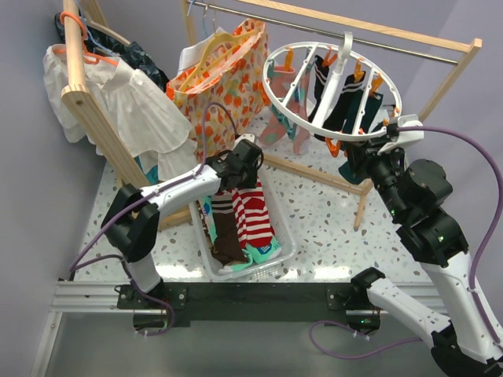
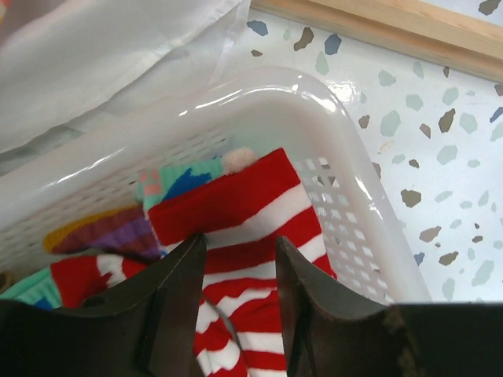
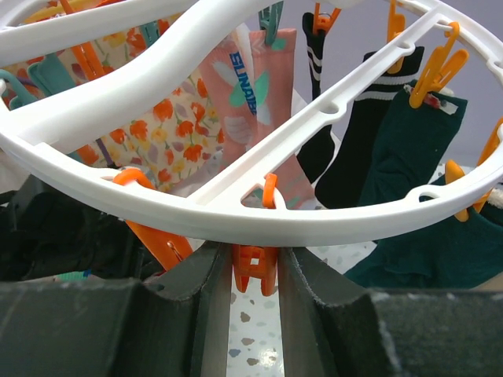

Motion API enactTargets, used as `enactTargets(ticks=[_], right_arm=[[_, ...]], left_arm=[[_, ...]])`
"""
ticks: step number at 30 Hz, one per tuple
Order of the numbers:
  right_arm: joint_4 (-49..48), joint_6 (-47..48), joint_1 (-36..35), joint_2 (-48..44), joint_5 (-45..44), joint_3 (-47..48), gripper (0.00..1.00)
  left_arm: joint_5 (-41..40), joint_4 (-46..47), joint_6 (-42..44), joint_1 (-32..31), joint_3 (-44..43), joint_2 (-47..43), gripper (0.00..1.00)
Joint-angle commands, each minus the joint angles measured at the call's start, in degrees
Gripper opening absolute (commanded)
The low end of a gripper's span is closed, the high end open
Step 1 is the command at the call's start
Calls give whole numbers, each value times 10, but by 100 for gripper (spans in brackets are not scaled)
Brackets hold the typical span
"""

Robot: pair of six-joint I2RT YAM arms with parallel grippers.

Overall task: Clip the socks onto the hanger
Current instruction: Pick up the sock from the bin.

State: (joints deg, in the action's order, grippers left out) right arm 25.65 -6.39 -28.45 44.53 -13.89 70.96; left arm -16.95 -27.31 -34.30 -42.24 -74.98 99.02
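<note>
The left end effector (image 2: 240, 243) hangs low inside a white plastic basket (image 2: 259, 86) on the speckled tabletop (image 1: 322, 212). Its fingers are spread, one on each side of a red-and-white striped sock (image 2: 236, 204) that lies on top of the pile. Whether they touch the fabric cannot be told. Under that sock lie a brown sock with cream stripes (image 1: 226, 232) and a teal patterned sock (image 1: 263, 253).

The round white hanger (image 3: 314, 228) hangs from the wooden rail frame (image 1: 369, 31) at the far right. The right end effector (image 3: 253, 255) is up at its near rim. Its fingers are pressed against both sides of an orange clip (image 3: 255, 275) that dangles from the ring.

Several socks are already clipped there: a pink sock (image 3: 259, 102) printed with blue letters that read "SUNAB" before a fold cuts them off, a black sock with white stripes (image 3: 357, 133), and a dark teal sock (image 3: 416, 141). Behind the ring hangs an orange floral bag (image 1: 224, 78), and a white shirt (image 1: 137, 110) hangs at the far left.
</note>
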Motion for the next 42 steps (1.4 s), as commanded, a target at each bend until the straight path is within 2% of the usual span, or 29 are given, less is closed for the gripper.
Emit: enactTargets(ticks=[1, 5, 6, 8, 11, 18, 22, 26, 32, 36, 42], right_arm=[[8, 5, 0, -2, 7, -8, 10], [6, 5, 0, -7, 5, -10, 10], [7, 5, 1, -7, 4, -11, 10], [6, 5, 1, -7, 5, -13, 10], [5, 3, 1, -9, 6, -14, 10], [10, 3, 1, -10, 6, -6, 10], [10, 5, 1, -15, 5, -3, 10], [8, 3, 0, -13, 11, -2, 10], [13, 2, 0, -10, 16, 8, 10], [12, 0, 0, -9, 21, 15, 10], [15, -5, 0, 2, 34, 37, 10]], left_arm=[[7, 28, 10, 2, -41, 32, 40], [12, 17, 7, 1, -34, 31, 18], [10, 19, 6, 1, -31, 26, 17], [4, 23, 8, 1, -18, 7, 6], [-1, 27, 12, 1, -8, -10, 0], [22, 60, 20, -2, 25, -65, 0], [44, 112, 55, -9, 93, -161, 0], [73, 212, 146, -10, 135, -239, 0], [105, 264, 232, -10, 103, -309, 0], [187, 363, 294, -10, 141, -353, 0], [313, 455, 315, -16, 150, -329, 0]])
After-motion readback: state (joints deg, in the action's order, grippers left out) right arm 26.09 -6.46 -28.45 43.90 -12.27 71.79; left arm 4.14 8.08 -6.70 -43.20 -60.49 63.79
